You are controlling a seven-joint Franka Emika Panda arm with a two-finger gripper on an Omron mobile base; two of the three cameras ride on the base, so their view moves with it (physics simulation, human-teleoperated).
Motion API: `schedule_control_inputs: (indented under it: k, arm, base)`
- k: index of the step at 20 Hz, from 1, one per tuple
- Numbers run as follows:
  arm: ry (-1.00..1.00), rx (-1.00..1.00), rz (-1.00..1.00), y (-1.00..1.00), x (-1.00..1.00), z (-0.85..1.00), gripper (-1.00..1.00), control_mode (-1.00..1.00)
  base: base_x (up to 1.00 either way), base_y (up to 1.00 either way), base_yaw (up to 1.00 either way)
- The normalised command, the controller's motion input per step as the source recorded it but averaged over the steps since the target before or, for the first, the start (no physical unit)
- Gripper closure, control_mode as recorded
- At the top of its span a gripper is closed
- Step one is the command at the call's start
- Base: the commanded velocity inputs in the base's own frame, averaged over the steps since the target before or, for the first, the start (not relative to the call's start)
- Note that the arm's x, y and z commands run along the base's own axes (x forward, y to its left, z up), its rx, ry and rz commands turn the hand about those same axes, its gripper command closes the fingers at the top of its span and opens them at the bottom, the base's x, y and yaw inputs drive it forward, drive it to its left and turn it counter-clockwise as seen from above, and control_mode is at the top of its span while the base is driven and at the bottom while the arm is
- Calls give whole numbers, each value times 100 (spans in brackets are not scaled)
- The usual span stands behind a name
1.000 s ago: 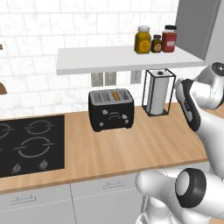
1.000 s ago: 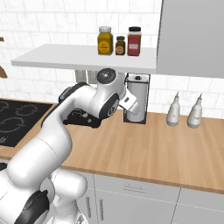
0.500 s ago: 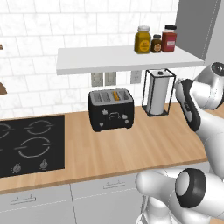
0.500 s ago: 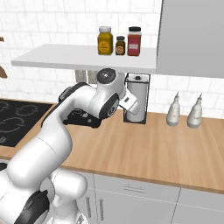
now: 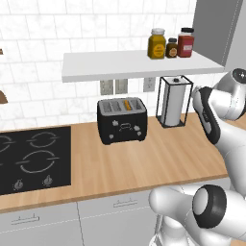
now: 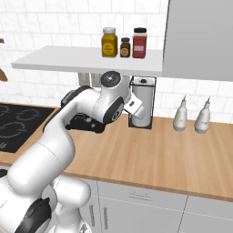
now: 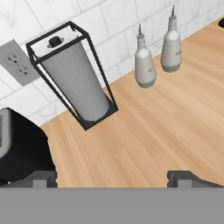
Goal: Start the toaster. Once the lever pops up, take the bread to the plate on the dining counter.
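- Toaster (image 5: 122, 120) on wood counter beside stove (image 5: 30, 159); bread (image 5: 127, 104) sits in a top slot.
- Lever (image 5: 125, 126) appears pressed down; toasting judged under way.
- Gripper (image 7: 112, 177) released, jaws spread wide, empty, above counter near paper-towel holder (image 7: 74, 78).
- Remaining: wait for lever to pop up, carry bread to plate.

White tiled wall (image 5: 38, 43) at twelve o'clock, white shelf (image 5: 134, 65) below it, wood counter (image 5: 158, 161) running three to nine, grey cabinet (image 6: 200, 38), perhaps, at two.

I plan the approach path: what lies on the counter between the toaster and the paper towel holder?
Bare wood counter between toaster and paper towel holder, seen in the left base view.
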Motion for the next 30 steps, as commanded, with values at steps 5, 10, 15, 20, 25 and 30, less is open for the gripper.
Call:
schedule_control_inputs:
  k: [5, 10, 15, 20, 25, 30]
  arm:
    - [0, 0, 0, 0, 0, 0, -100, -100]
    - [0, 0, 0, 0, 0, 0, -100, -100]
    - [0, 0, 0, 0, 0, 0, -100, -100]
    - [0, 0, 0, 0, 0, 0, -100, -100]
    - [0, 0, 0, 0, 0, 0, -100, -100]
    - [0, 0, 0, 0, 0, 0, -100, -100]
  base:
    - [0, 0, 0]
    - [0, 0, 0]
    - [0, 0, 0]
    - [0, 0, 0]
    - [0, 0, 0]
    - [0, 0, 0]
